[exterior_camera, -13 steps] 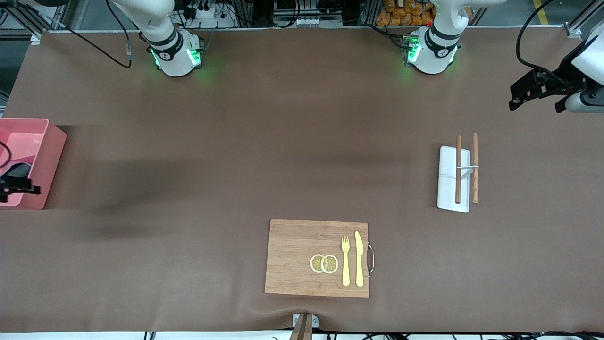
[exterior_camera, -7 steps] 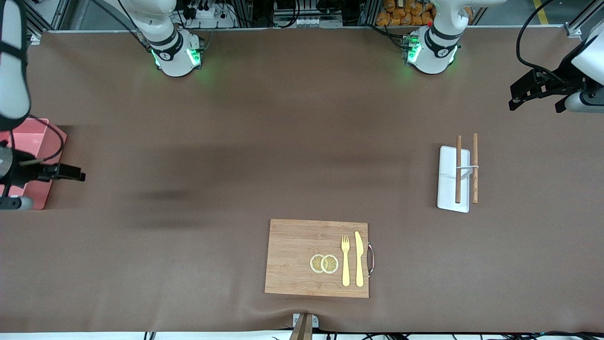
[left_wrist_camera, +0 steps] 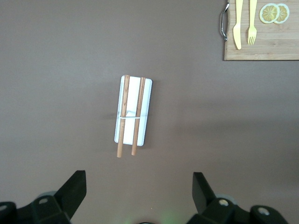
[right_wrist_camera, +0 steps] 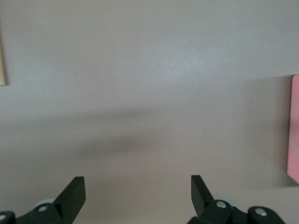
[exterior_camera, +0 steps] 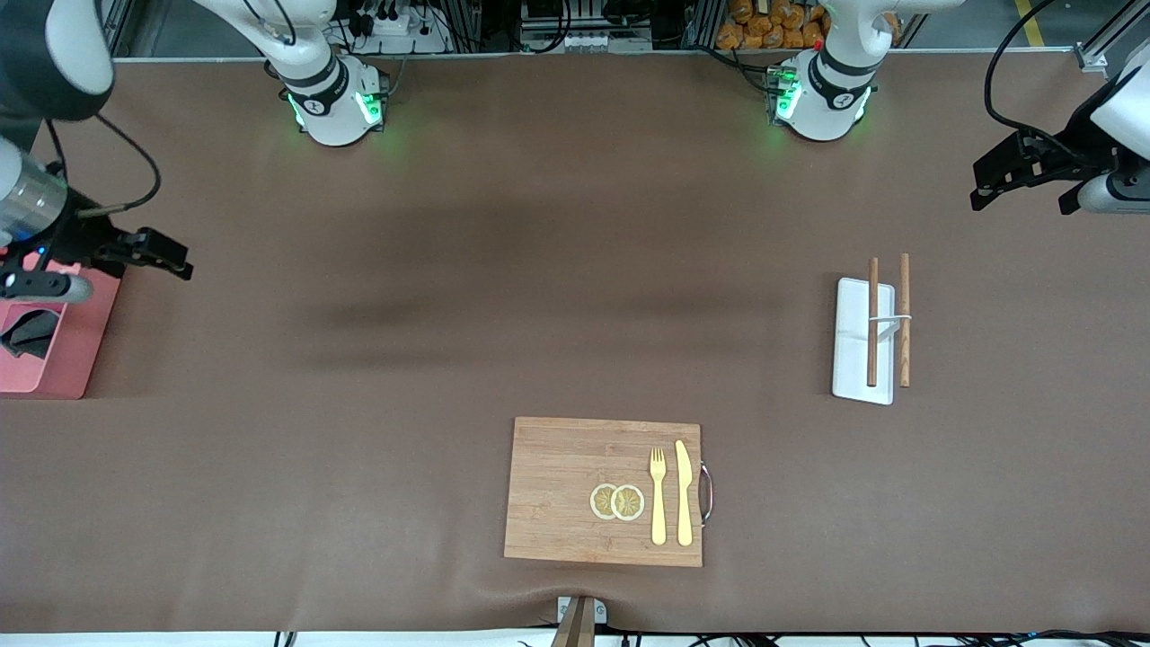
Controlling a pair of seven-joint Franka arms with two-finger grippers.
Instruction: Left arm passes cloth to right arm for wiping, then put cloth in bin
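Note:
The pink bin (exterior_camera: 83, 346) stands at the right arm's end of the table. The cloth (exterior_camera: 27, 331) lies crumpled inside it, dark grey face up. My right gripper (exterior_camera: 164, 257) hangs open and empty over bare table beside the bin; in the right wrist view the right gripper (right_wrist_camera: 138, 184) has only tabletop between its fingers, with the bin's edge (right_wrist_camera: 295, 130) at the side. My left gripper (exterior_camera: 1020, 198) waits open in the air over the left arm's end of the table. The left wrist view shows the left gripper (left_wrist_camera: 138, 182) empty, high above the white rack.
A white rack with two wooden rods (exterior_camera: 865, 340) (left_wrist_camera: 133, 109) lies toward the left arm's end. A wooden cutting board (exterior_camera: 566, 467) (left_wrist_camera: 280, 46) with lemon slices (exterior_camera: 617, 501), a yellow fork and a yellow knife sits near the front edge.
The right gripper has risen from above the bin and swung off it to over the table beside it. The cloth stays in the bin. The left arm has not moved.

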